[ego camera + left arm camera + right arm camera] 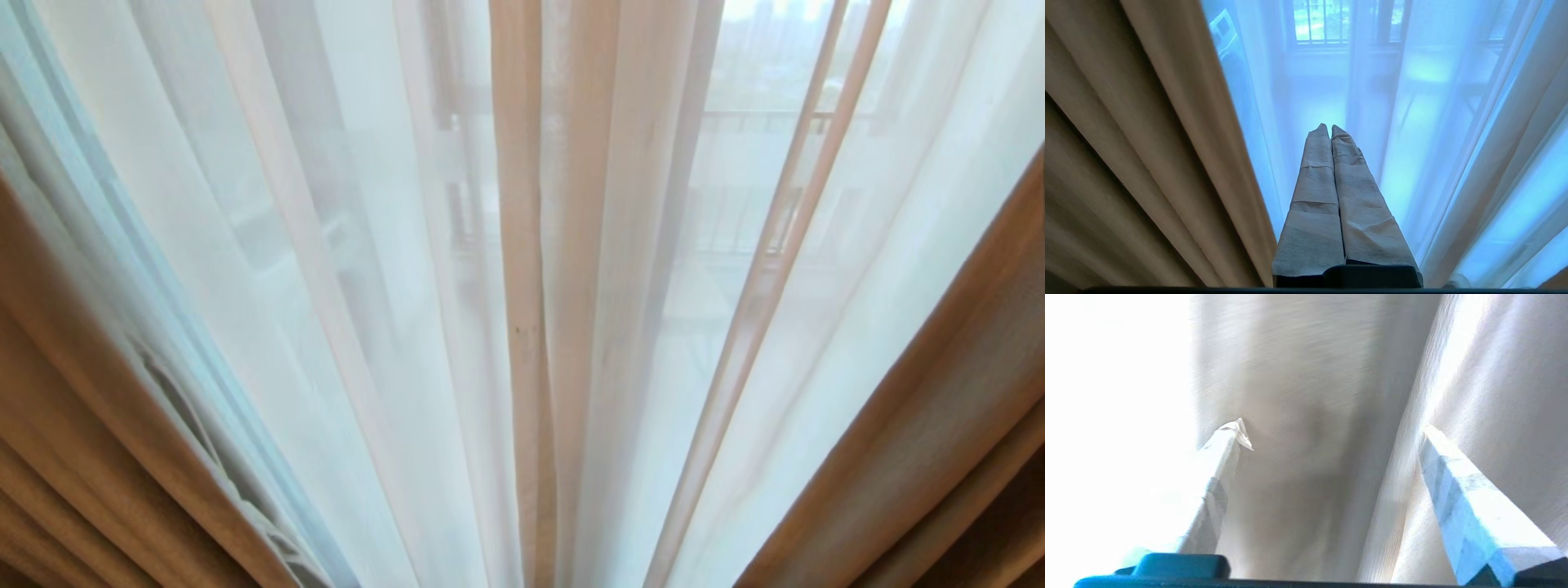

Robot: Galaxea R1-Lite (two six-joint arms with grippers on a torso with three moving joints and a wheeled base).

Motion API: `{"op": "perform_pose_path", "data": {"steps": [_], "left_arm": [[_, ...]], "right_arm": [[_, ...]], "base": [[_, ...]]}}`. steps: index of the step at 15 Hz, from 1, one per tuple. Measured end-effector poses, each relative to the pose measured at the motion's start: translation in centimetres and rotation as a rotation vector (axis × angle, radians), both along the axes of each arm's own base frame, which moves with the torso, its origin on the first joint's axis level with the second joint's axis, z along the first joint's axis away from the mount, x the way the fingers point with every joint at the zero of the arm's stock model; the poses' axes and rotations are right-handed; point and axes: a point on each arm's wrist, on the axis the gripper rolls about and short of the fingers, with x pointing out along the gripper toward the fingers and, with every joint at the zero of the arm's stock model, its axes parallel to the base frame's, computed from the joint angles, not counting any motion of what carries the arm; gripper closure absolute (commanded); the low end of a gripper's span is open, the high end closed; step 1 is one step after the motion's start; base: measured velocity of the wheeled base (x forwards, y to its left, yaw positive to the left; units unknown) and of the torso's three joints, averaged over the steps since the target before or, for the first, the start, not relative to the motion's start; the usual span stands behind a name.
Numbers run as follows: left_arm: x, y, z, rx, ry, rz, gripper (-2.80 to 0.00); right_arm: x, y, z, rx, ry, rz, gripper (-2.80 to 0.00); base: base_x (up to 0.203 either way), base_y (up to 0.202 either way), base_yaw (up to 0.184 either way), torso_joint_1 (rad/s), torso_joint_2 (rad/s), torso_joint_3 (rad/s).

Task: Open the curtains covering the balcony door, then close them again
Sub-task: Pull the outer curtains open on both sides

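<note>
Beige curtains (939,425) flank sheer panels (343,245); your right end effector (1331,435) is spread before a fold, your left end effector (1329,130) pressed together.

Curtains (922,457): beige-tan woven drapes, plain, unpatterned, shading to darker brown in the deep folds; one panel on each side of the sheer panels.

Sheer panels (343,269): thin translucent white between the tan drapes, with pale peach-pink vertical stripes at the folds and hems; bluish in the left wrist view.

Balcony door (482,163): dim dark frame lines behind the sheers, washed pale.

Railing (767,118): thin dark bars, seen faintly beyond the sheers.

Left gripper (1329,130): fingers wrapped in grey-tan creased tape, black base.

Right gripper (1331,433): pale whitish-blue fingers, teal base, before grey-beige woven cloth.
</note>
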Motion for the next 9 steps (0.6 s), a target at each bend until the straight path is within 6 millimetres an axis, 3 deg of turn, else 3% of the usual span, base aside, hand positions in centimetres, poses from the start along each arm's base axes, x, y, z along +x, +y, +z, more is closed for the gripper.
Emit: {"op": "perform_pose_path", "data": {"steps": [9], "left_arm": [[0.0, 0.0, 0.0, 0.0, 0.0, 0.0, 0.0]], "right_arm": [[-8.2, 6.9, -4.3, -0.064, -0.065, -0.065, -2.8]], "base": [[0.0, 0.0, 0.0, 0.0, 0.0, 0.0]]}}
